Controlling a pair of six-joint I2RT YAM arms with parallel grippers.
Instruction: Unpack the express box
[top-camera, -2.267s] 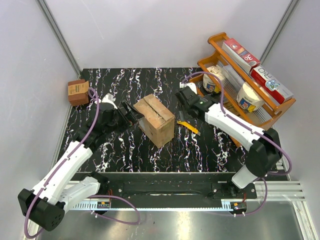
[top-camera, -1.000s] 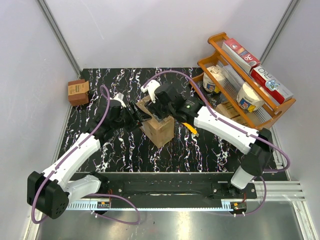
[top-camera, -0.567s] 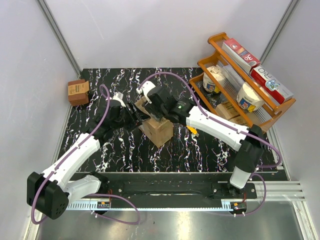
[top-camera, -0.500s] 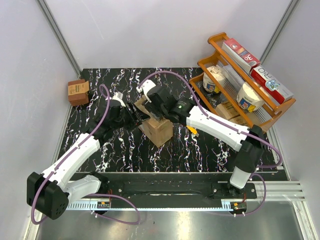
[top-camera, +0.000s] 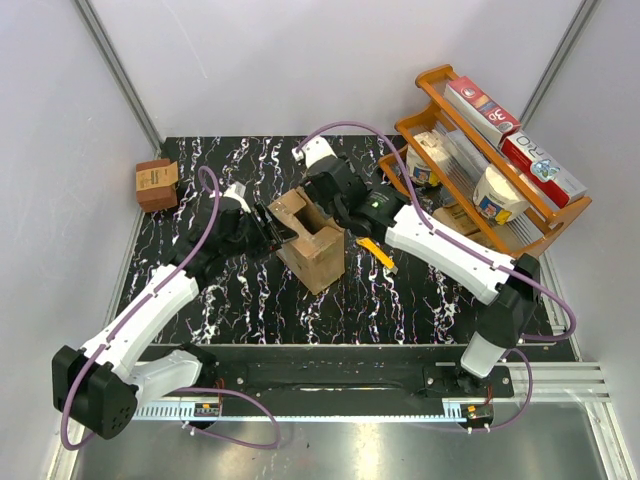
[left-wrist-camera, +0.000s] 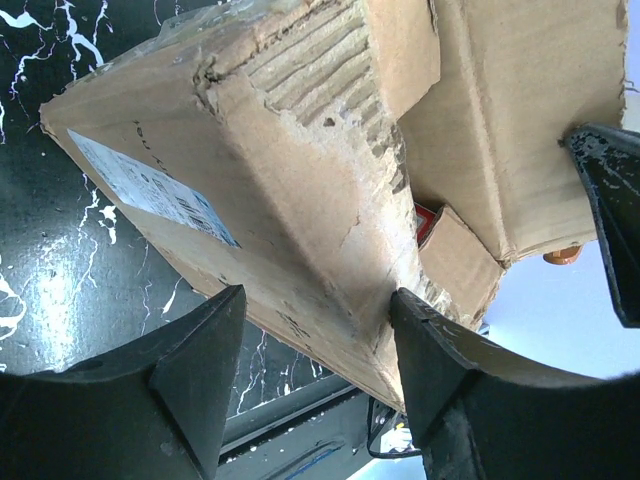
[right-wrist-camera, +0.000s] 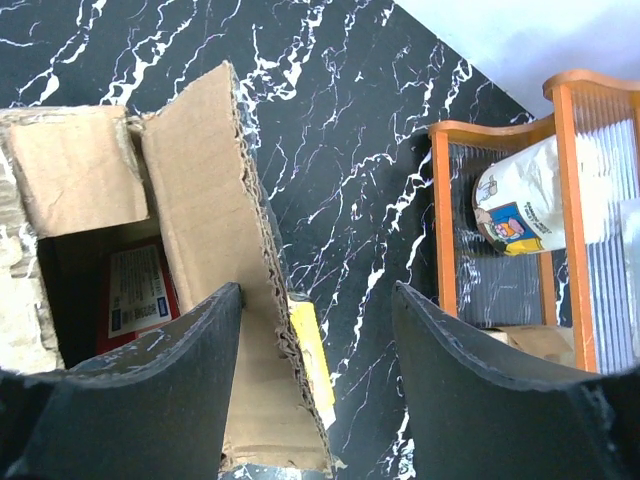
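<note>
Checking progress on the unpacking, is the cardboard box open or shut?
Open: the box has its flaps spread, and the right wrist view shows a red-and-white packet inside.

Left hand (left-wrist-camera: 315, 300) clamped, right hand (right-wrist-camera: 315, 295) spread open, both arms stretched forward

red packet (right-wrist-camera: 135, 290) in express box (right-wrist-camera: 200, 220) half hidden, print unreadable; shipping label (left-wrist-camera: 150, 190) blurred

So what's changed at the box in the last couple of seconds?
The right end effector came over from the rack side onto the box, then pulled back toward the far edge; a flap that lay shut now stands up, with a red item visible inside. The left end effector moved in against the box's left side. Knife, small box and rack unchanged.
</note>
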